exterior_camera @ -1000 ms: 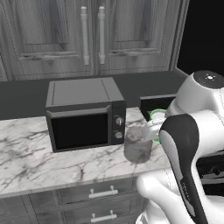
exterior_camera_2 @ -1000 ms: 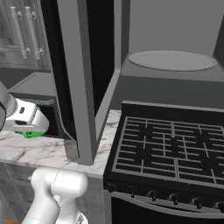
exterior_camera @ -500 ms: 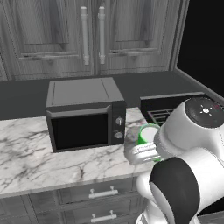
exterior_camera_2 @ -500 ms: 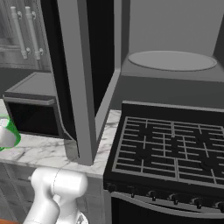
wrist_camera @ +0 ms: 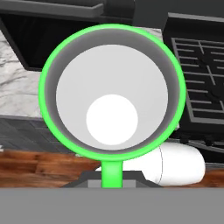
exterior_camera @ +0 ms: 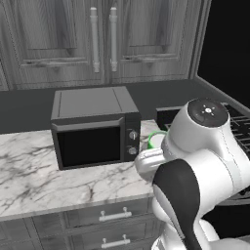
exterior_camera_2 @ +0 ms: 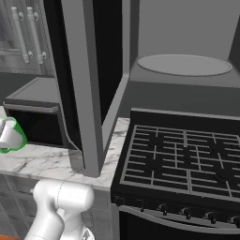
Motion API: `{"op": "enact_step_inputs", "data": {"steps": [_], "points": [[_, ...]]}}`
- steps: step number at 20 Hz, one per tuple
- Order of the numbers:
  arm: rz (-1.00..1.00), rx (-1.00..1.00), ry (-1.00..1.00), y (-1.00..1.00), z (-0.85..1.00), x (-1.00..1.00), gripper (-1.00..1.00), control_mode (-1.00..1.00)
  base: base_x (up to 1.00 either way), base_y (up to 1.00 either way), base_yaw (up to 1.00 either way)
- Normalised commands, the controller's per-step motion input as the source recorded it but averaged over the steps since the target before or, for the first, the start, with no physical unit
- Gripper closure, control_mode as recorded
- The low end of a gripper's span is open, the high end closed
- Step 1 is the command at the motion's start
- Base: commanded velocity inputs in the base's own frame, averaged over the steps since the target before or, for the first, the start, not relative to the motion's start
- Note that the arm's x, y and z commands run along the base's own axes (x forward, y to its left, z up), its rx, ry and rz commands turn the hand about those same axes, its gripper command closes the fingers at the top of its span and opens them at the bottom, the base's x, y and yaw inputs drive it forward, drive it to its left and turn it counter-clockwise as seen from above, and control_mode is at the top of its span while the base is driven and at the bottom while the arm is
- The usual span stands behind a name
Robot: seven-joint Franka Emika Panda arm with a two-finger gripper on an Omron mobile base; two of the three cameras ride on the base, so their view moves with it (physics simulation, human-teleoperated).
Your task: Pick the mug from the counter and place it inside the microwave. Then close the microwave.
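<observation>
Above the counter [exterior_camera: 44, 176], green mug [wrist_camera: 111, 92] by its handle in the clamped pincer [wrist_camera: 112, 177].

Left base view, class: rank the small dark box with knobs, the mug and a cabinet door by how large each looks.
1. Cabinet door
2. Small dark box
3. Mug, largely hidden behind the arm, so its showing part is tiny.

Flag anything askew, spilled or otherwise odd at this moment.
One thing: the mug is tilted somewhat in the jaws, its mouth facing the hand camera, carried off the counter. It looks empty, so nothing spills. The microwave door stands open, as the task needs.
</observation>
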Motion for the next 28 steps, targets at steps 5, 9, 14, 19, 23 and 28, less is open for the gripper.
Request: {"op": "enact_step_inputs", "data": {"steps": [5, 9, 14, 19, 23, 28], "points": [[0.00, 0.13, 0.03, -0.46, -0.07, 0.34, 1.00, -1.00, 0.00, 0.00, 0.00], [0.00, 0.04, 0.00, -0.21, -0.02, 0.04, 1.00, -1.00, 0.00, 0.00, 0.00], [0.00, 0.00, 0.00, 0.00, 0.00, 0.00, 1.00, -1.00, 0.00, 0.00, 0.00], [0.00, 0.00, 0.00, 0.00, 0.00, 0.00, 1.00, -1.00, 0.00, 0.00, 0.00], [0.00, 0.00, 0.00, 0.00, 0.00, 0.00, 1.00, -1.00, 0.00, 0.00, 0.00], [0.00, 0.00, 0.00, 0.00, 0.00, 0.00, 1.00, 1.00, 0.00, 0.00, 0.00]]}}
